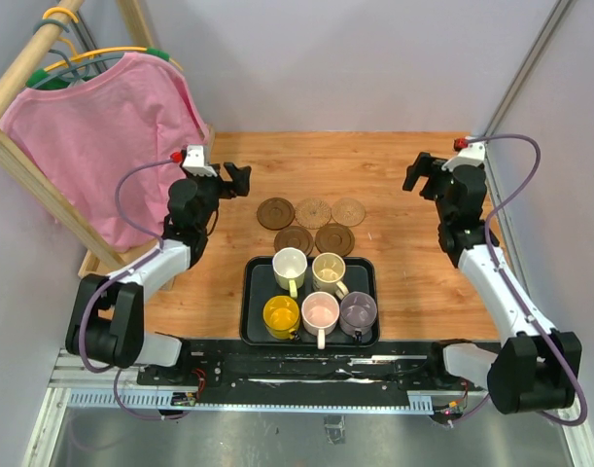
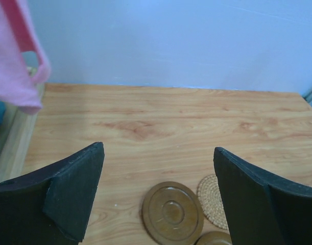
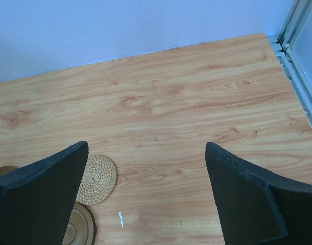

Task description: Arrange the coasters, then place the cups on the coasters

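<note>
Several round coasters lie in two rows mid-table: a dark one (image 1: 275, 213), two woven tan ones (image 1: 313, 212) (image 1: 348, 210), and two dark ones (image 1: 294, 239) (image 1: 334, 239) nearer. Several cups stand on the black tray (image 1: 248, 302): white (image 1: 290, 265), cream (image 1: 329, 269), yellow (image 1: 281, 315), pink (image 1: 321, 311), purple (image 1: 358, 311). My left gripper (image 1: 236, 180) (image 2: 158, 150) hovers open and empty left of the coasters, with a dark coaster (image 2: 172, 212) and a woven one (image 2: 211, 200) in its view. My right gripper (image 1: 418, 175) (image 3: 146, 146) is open and empty to their right, with a woven coaster (image 3: 97, 178) at its left.
A pink shirt (image 1: 102, 136) hangs on a wooden rack (image 1: 24, 165) at the table's left edge, close to my left arm. A metal frame post (image 1: 530, 68) runs along the right side. A pale wall closes the back.
</note>
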